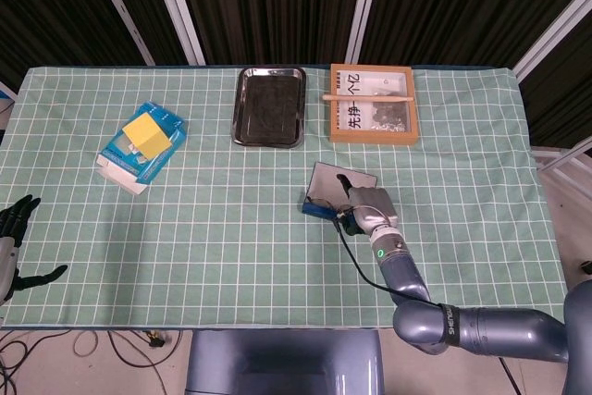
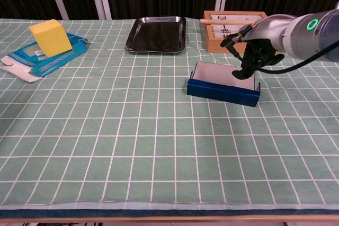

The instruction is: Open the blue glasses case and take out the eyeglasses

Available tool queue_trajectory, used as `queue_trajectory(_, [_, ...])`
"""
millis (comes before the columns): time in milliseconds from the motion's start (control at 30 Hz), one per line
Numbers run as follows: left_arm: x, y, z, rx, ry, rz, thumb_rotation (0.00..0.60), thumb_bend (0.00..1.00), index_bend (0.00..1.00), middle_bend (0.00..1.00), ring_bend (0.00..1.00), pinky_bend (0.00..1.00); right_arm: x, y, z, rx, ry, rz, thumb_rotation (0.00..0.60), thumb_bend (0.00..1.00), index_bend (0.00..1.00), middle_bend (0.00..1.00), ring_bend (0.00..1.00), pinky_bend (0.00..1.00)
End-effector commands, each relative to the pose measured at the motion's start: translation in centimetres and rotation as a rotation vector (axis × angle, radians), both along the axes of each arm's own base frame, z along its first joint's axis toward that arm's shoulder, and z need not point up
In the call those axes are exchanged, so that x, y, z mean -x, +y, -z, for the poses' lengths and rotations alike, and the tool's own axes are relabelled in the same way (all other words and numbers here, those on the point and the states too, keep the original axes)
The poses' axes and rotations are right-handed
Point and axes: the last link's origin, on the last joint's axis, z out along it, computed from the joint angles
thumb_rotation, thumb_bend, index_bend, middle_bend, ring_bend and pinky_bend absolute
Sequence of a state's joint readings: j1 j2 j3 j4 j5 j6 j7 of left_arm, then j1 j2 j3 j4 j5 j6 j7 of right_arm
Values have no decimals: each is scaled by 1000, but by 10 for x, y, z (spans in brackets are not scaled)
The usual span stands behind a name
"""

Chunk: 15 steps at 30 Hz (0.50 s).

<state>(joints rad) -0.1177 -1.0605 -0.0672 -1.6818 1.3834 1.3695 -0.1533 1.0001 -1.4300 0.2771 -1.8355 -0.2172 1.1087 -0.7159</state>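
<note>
Right hand point(image 2: 253, 51) hangs over the right end of the blue glasses case point(image 2: 223, 85), fingers curled downward toward its inside; whether they grip anything can't be told. Case sits open, centre-right of the green checked cloth point(image 2: 132, 141), pale lining showing. Left hand point(image 1: 13, 238) rests at lower left edge of head view, fingers spread, holding nothing. Black metal tray point(image 2: 156, 34) lies above the case, wooden box point(image 2: 218, 25) just right of it. Yellow block point(image 2: 50, 37) rests on a blue carton point(image 2: 37, 59), upper left.
</note>
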Motion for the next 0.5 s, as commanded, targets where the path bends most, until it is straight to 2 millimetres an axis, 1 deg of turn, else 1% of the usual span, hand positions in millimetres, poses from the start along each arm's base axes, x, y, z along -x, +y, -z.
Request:
queue_trajectory(33, [0,0,0,2,-1,-1,600,12,0,0,0,0,1,5,14,-49,24,13,600,536,36,885,956,1000])
queue_trajectory(200, [1,1,0,0,-4,-4,600,12,0,0,0,0,-2,9,27,-80,16,24,600,550,134,886,957,1000])
queue_trajectory(400, [1,1,-1,-1,-6,-5,600,12,0,0,0,0,-5,14,42,-114,7,32,600,555,162,887,956,1000])
queue_trajectory(500, [1,1,-1,-2,-8,-6,600,12,0,0,0,0,-7,16,46,-123,5,29,600,559,167,886,956,1000])
